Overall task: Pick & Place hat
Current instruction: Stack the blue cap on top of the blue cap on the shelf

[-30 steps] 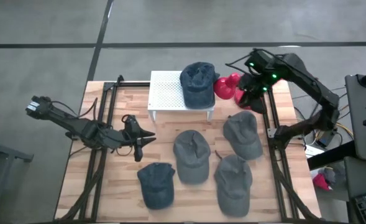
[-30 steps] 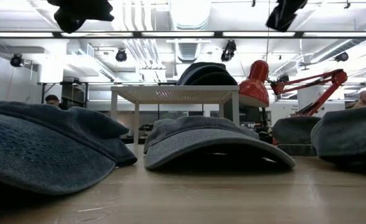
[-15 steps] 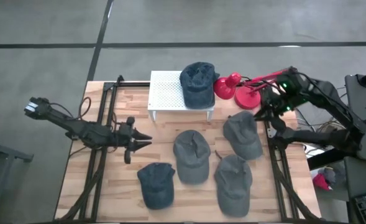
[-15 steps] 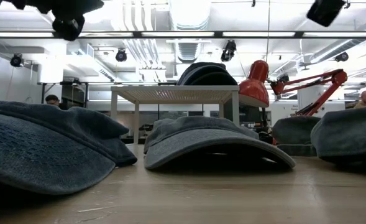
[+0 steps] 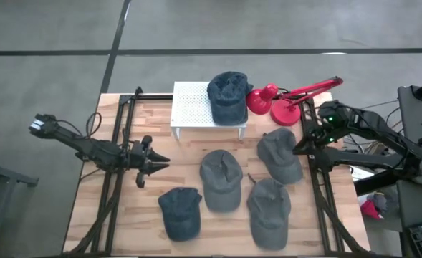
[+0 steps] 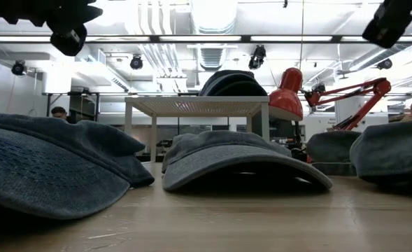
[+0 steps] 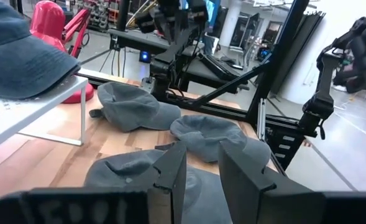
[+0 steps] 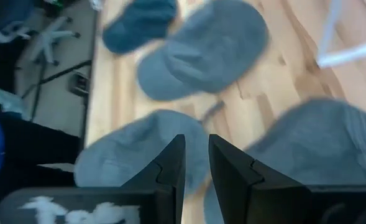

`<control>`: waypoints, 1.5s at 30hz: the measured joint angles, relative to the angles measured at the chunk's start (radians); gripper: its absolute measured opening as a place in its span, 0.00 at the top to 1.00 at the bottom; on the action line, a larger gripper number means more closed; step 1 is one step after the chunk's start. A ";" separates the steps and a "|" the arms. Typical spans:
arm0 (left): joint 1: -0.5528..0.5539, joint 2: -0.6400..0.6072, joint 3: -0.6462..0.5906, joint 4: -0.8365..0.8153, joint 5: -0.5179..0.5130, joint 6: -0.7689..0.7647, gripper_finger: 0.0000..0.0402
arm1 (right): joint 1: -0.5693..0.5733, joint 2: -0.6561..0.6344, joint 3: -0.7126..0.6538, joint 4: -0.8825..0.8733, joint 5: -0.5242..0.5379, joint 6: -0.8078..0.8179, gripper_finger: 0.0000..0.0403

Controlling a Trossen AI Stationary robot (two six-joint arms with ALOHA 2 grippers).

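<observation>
- The wooden table [image 5: 125, 222] is framed by black rails on both sides; bare wood lies open along its 9 o'clock side and at its 7 o'clock corner.
- A white perforated stand [image 5: 193, 107] sits at the table's 12 o'clock edge, with one dark blue hat [image 5: 227, 94] resting on its 3 o'clock end, overhanging the rim.
- Four more hats lie on the wood: a grey one [image 5: 220, 179] at centre, a grey one [image 5: 281, 155] at 3 o'clock, a grey one [image 5: 269, 209] at 5 o'clock, and a darker blue one [image 5: 180, 212] at 6 o'clock near the front edge.
- A red desk lamp [image 5: 279, 104] stands at 1 o'clock, just beside the stand.
- The left gripper [image 5: 153, 162] hovers over open wood at 9 o'clock, fingers slightly apart, holding nothing.
- The right gripper [image 5: 301, 145] hangs above the 3 o'clock rail beside the 3 o'clock hat, fingers narrowly parted, empty.
</observation>
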 joint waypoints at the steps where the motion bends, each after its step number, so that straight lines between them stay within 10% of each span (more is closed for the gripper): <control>1: 0.000 -0.011 -0.006 -0.001 0.000 -0.004 0.76 | 0.007 0.004 -0.013 -0.002 0.019 0.010 0.83; 17: -0.001 -0.070 -0.018 -0.006 0.015 0.002 0.76 | 0.014 0.165 -0.026 -0.067 0.443 0.298 0.83; 33: -0.001 -0.070 -0.017 -0.021 0.025 0.033 0.76 | 0.014 0.287 -0.107 -0.146 0.446 0.422 0.85; 45: -0.001 -0.070 -0.016 -0.043 0.047 0.033 0.76 | 0.014 0.287 -0.151 -0.141 0.376 0.471 0.65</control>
